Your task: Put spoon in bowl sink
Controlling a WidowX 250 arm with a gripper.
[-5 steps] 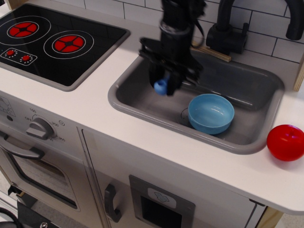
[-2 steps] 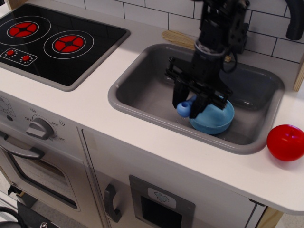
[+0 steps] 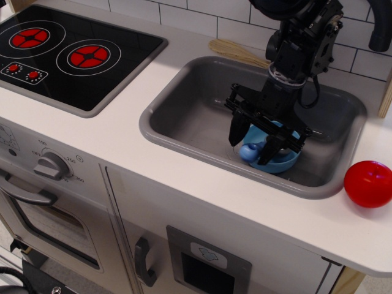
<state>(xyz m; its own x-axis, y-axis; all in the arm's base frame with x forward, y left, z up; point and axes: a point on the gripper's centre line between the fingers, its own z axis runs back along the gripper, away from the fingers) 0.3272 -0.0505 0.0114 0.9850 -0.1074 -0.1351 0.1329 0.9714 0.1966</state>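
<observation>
The light blue bowl [image 3: 286, 160] stands in the grey sink [image 3: 184, 116], right of its middle. My black gripper [image 3: 252, 142] hangs straight down over the bowl and hides most of it. Its fingers [image 3: 235, 130] stand apart on either side of the spoon. The spoon's rounded blue handle [image 3: 248, 150] shows between them, resting at the bowl's near left rim. The fingers do not seem to press on it. The grey scoop is hidden behind the gripper.
A long pale wooden spoon [image 3: 236, 52] lies on the counter behind the sink. A red ball [image 3: 367, 184] sits on the counter to the sink's right. The black stovetop [image 3: 73, 55] is at the left. A black faucet [image 3: 294, 43] stands behind the sink.
My gripper carried the spoon from the sink's left part rightward and down onto the bowl. Its fingers now stand wider apart, and the handle rests lower at the bowl's rim.
</observation>
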